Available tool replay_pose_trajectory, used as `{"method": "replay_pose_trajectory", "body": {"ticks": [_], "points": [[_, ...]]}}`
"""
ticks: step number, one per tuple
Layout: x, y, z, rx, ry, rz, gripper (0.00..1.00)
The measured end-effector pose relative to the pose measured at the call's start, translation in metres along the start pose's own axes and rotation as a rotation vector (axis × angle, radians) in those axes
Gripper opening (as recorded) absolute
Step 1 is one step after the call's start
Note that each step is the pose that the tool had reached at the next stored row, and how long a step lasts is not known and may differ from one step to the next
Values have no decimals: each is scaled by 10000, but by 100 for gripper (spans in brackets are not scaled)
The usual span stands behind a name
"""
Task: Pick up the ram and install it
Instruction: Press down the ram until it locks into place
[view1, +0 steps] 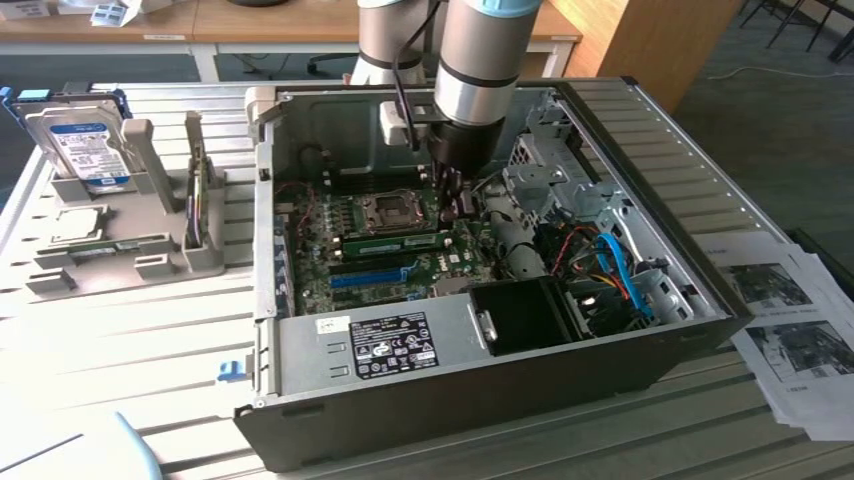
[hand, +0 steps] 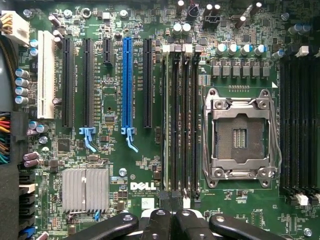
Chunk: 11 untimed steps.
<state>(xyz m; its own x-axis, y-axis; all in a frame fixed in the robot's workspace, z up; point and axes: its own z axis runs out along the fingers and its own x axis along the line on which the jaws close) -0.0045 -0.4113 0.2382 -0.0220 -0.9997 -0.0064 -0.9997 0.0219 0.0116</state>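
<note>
Ram (view1: 396, 243): green stick seated on the motherboard (view1: 350, 262) inside the open computer case (view1: 694, 215), just beside the CPU socket (hand: 241, 137); long axis runs across the exterior view, left to right. Claw (hand: 171, 220): fingers closed together, empty, poised above the board, tips largely hidden behind the arm in the exterior view.
</note>
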Motion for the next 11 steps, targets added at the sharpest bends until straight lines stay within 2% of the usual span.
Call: {"method": "replay_pose_trajectory", "body": {"ticks": [11], "points": [[-8, 0, 28, 0, -1, -1, 9]]}}
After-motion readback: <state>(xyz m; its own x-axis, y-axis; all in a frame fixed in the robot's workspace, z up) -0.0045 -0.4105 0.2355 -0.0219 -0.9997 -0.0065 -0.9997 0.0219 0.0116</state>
